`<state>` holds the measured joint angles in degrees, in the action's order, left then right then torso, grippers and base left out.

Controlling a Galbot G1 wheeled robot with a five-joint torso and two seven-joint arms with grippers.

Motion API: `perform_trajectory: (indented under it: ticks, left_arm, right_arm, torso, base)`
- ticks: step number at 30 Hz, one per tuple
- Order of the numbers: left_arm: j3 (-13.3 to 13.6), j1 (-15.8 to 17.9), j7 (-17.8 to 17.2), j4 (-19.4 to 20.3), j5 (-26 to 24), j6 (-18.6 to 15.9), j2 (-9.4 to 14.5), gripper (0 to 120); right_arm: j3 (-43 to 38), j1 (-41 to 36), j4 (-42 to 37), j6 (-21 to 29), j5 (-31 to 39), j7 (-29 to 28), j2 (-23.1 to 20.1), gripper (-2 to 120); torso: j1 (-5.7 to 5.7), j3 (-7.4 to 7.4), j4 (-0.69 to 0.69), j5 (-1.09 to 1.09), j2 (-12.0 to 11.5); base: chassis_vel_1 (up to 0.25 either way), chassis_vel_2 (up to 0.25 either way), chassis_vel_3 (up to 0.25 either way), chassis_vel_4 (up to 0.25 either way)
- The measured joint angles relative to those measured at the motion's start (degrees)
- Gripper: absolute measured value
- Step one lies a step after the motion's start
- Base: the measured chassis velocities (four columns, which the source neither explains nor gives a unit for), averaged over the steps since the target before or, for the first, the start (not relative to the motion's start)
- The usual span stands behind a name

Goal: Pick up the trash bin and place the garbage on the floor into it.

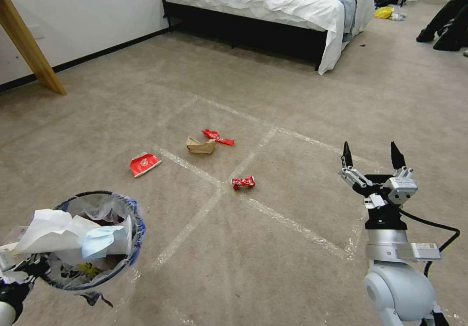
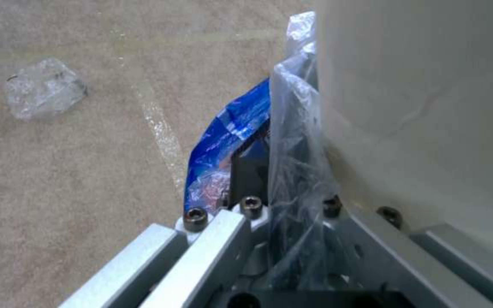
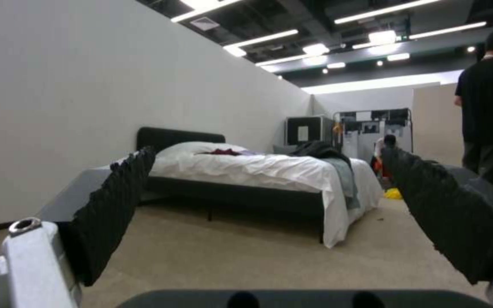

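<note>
The trash bin (image 1: 97, 240), with a black rim and a crinkled clear liner (image 2: 298, 171), hangs above the floor (image 1: 273, 248) at the lower left. It holds white paper (image 1: 53, 228) and a blue mask (image 1: 100, 240). My left gripper (image 2: 263, 171) is shut on its rim and liner. Garbage lies on the carpet ahead: a flat red wrapper (image 1: 144, 164), brown paper (image 1: 200, 145), a second red wrapper (image 1: 218, 137) and a crushed red can (image 1: 243, 182). My right gripper (image 1: 373, 155) stands open and empty above the carpet, right of the can, fingers pointing toward the bed.
A bed (image 1: 273, 9) with white sheets and dark clothes stands at the far end. A slanted wooden beam (image 1: 29, 48) leans by the left wall. A crumpled clear plastic piece (image 2: 44, 87) lies on the carpet below the bin. Shiny tape lines (image 1: 287, 221) cross the carpet.
</note>
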<state>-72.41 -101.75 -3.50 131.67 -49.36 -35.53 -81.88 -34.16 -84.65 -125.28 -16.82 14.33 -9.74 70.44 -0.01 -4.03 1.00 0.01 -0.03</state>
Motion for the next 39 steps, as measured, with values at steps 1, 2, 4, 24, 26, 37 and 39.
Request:
perform_trajectory:
  ticks: [1,2,4,24,26,37,39]
  left_arm:
    - [0.0,0.0,0.0,0.0,0.0,0.0,0.0,1]
    - [0.0,0.0,0.0,-0.1,0.0,0.0,0.0,1]
    - [0.0,0.0,0.0,-0.1,0.0,0.0,0.1,1]
    - [-0.1,0.4,0.0,-0.8,0.1,0.0,0.2,1]
    - [-0.1,0.4,0.0,-0.9,0.1,0.0,0.2,1]
    - [-0.2,1.2,-0.2,-1.7,-0.1,0.0,0.9,1]
    - [-0.3,1.2,-0.2,-1.8,-0.1,0.0,1.0,1]
  right_arm:
    - [0.1,0.1,0.1,0.0,0.0,0.0,0.0,100]
    - [0.2,0.4,0.2,0.1,0.1,0.0,-0.1,100]
    - [0.3,0.6,0.3,0.1,0.2,0.0,-0.1,100]
    - [1.6,2.0,1.8,0.7,0.5,0.0,-0.7,100]
    - [1.7,2.1,1.9,0.9,0.5,0.0,-0.7,100]
    - [1.9,3.2,2.9,1.4,0.6,0.0,-1.2,100]
    - [2.0,3.3,2.9,1.4,0.5,0.0,-1.1,100]
  torso:
    - [0.00,0.00,0.00,0.00,0.0]
    - [0.00,0.00,0.00,0.00,0.0]
    - [0.00,0.00,0.00,0.00,0.0]
    - [0.00,0.00,0.01,0.00,0.0]
    - [0.00,-0.01,0.00,0.00,0.0]
    - [0.00,0.00,0.02,0.00,0.0]
    - [0.00,0.00,0.02,0.00,0.0]
  base:
    - [0.000,0.000,0.000,0.000]
    - [0.000,0.000,0.000,0.000]
    - [-0.031,0.019,0.029,-0.029]
    - [-0.064,0.064,0.063,-0.072]
    - [-0.044,0.055,0.074,-0.047]
    - [-0.083,0.072,0.076,-0.074]
    - [-0.109,0.099,0.105,-0.112]
